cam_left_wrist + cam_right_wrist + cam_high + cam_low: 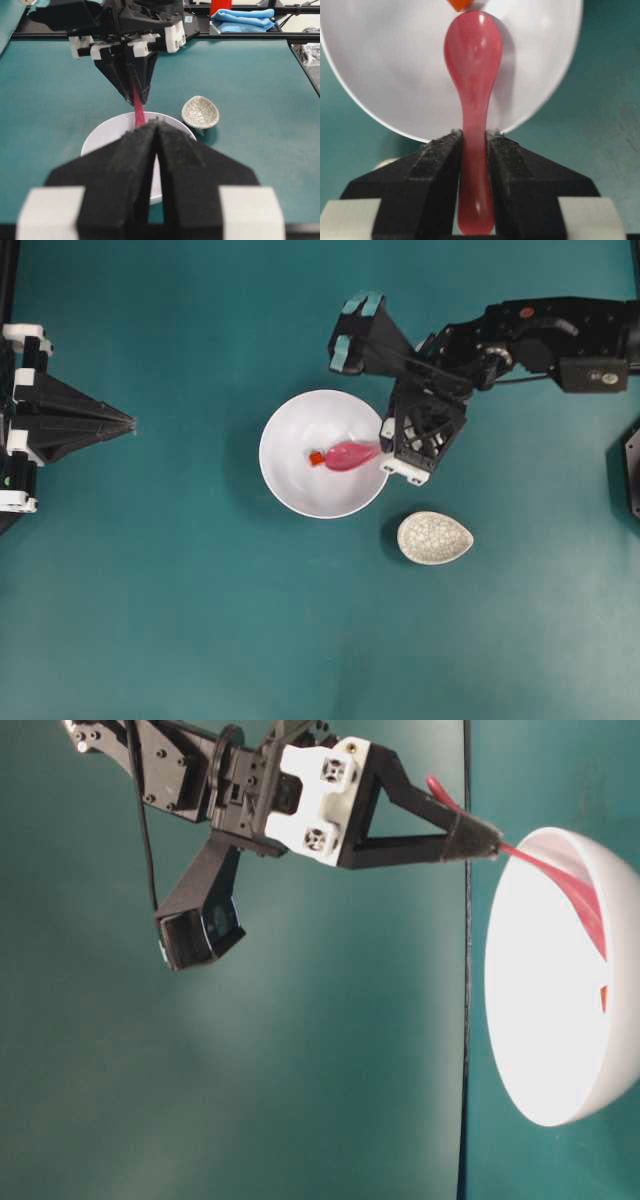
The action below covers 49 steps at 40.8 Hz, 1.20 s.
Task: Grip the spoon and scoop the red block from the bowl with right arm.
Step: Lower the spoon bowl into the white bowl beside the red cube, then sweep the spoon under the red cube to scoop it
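**Inside the white bowl: spoon tip against the red block**

In the middle of the teal surface [200, 640], the bowl [290, 490] holds the spoon [350, 455], whose scoop rests on the bowl's floor with its tip touching, or just short of, the red block [316, 458]. The block sits left of the bowl's centre in the overhead view, not yet in the scoop.

Your main risk, as I judge it, is pushing the block instead of lifting it. The cube is tiny and the bowl's floor is smooth, so a spoon edge that arrives too high or too flat could skate the block up the far wall or flick it out. A hard push could also slide the bowl itself, since nothing steadies it. The handle is glossy and narrow, so it may twist in the grip if the scoop digs in.

Your right hand [474, 145] is partly closed, its two fingers [437, 155] clamped on the spoon's handle just outside the bowl's rim. Your left hand [130, 423] sits well apart at the edge, fingers pressed together, holding nothing.

A small speckled dish [434, 538] lies near the bowl.
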Motion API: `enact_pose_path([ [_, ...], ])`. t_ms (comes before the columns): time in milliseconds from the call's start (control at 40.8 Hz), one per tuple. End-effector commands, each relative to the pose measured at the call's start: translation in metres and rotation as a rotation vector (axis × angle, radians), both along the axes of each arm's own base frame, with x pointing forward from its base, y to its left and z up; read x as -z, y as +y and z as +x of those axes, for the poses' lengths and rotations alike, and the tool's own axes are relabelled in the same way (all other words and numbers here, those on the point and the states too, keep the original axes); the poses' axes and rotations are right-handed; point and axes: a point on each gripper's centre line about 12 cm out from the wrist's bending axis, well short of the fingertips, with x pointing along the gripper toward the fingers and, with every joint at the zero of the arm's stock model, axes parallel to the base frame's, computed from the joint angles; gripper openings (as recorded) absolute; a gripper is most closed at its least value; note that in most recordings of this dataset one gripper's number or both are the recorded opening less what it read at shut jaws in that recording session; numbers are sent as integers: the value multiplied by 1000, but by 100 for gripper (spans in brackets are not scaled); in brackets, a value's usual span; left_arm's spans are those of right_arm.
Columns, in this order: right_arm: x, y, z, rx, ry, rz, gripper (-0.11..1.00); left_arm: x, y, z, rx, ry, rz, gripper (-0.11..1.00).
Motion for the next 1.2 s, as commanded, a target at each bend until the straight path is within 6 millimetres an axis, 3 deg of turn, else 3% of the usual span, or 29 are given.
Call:
enact_pose_path([
  [0,-13,1,11,-15,-42,-19,23,-9,-1,2,4,-20,4,0],
  [686,-16,-8,35,28,-155,-78,23,-9,-1,2,4,-20,3,0],
  [857,-19,-5,28,51,-166,-69,23,-9,-1,2,4,-20,3,0],
  [1176,-18,17,1,46,-280,-96,23,-9,-1,2,4,-20,1,0],
])
